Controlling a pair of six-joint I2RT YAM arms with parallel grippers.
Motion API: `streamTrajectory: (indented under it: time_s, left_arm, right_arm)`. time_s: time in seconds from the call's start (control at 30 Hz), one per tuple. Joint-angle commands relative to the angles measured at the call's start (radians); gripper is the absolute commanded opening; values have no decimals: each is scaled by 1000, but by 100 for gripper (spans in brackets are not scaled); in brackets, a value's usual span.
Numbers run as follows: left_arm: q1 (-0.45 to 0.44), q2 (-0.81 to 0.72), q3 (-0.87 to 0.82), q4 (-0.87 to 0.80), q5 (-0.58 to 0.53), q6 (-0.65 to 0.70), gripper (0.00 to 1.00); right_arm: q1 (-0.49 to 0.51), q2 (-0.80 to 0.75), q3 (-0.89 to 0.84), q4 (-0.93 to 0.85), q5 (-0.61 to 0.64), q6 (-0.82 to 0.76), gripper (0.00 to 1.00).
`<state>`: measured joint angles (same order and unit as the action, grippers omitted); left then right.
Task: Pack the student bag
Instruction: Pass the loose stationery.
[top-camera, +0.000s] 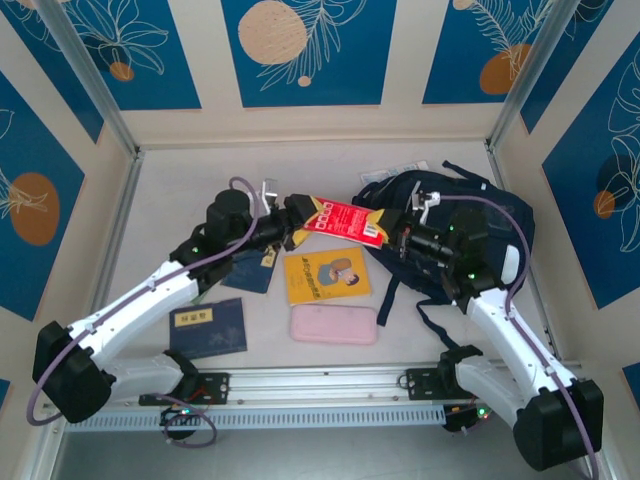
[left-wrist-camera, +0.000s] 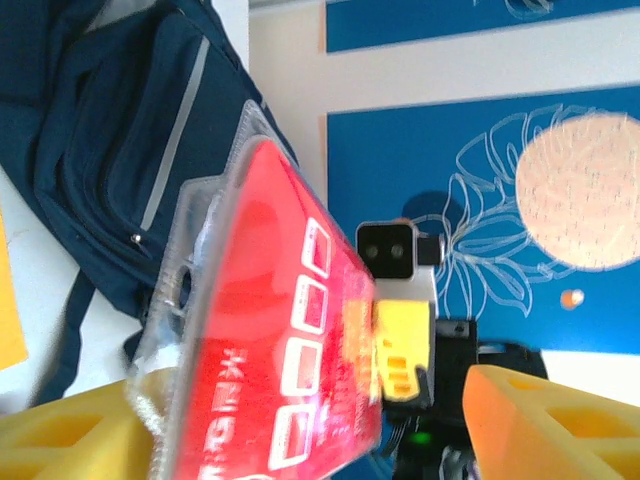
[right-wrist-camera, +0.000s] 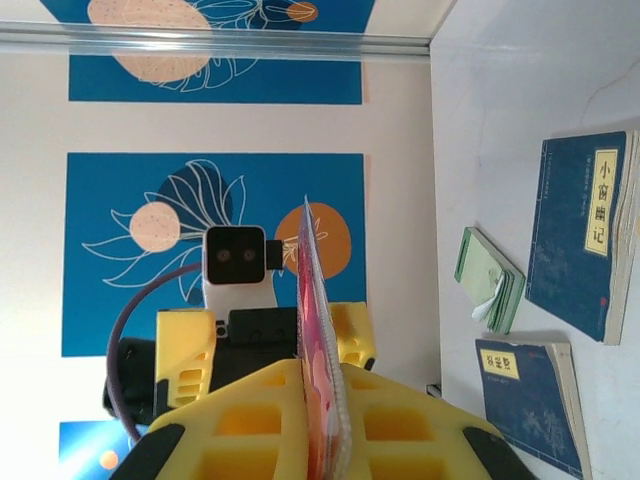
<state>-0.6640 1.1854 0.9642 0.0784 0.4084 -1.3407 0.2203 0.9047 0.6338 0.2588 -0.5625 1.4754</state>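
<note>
A flat red packet in clear plastic (top-camera: 345, 222) hangs above the table between my two grippers. My right gripper (top-camera: 397, 240) is shut on its right end, and in the right wrist view the packet (right-wrist-camera: 318, 300) stands edge-on, pinched between the yellow fingers (right-wrist-camera: 250, 420) of the gripper (right-wrist-camera: 325, 410). My left gripper (top-camera: 300, 216) is open around the other end. In the left wrist view its fingers (left-wrist-camera: 540, 420) stand wide apart at the gripper (left-wrist-camera: 300, 445), with the packet (left-wrist-camera: 280, 330) near the left one. The student bag (top-camera: 480, 205), a dark navy backpack (left-wrist-camera: 110, 130), lies behind the right arm.
On the table lie a yellow book (top-camera: 325, 275), a pink pencil case (top-camera: 334, 324) and two navy booklets with yellow labels (top-camera: 210, 328) (top-camera: 250, 272). The right wrist view also shows a green notebook (right-wrist-camera: 490, 280). Bag straps (top-camera: 385, 295) trail toward the front rail (top-camera: 320, 380).
</note>
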Motion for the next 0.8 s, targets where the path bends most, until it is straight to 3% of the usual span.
streamTrajectory:
  time_s: [0.0, 0.2, 0.4, 0.77]
  left_arm:
    - [40, 8, 23, -21, 208, 114, 72]
    - [64, 38, -15, 51, 390, 136, 73]
    - [63, 60, 22, 112, 466, 135, 70]
    - [48, 58, -19, 214, 480, 96, 19]
  right_arm:
    - [-51, -19, 25, 15, -178, -27, 0]
    - [-64, -9, 28, 65, -290, -4, 0]
    - [-61, -4, 8, 65, -327, 5, 0]
    - [-59, -28, 11, -53, -280, -86, 0]
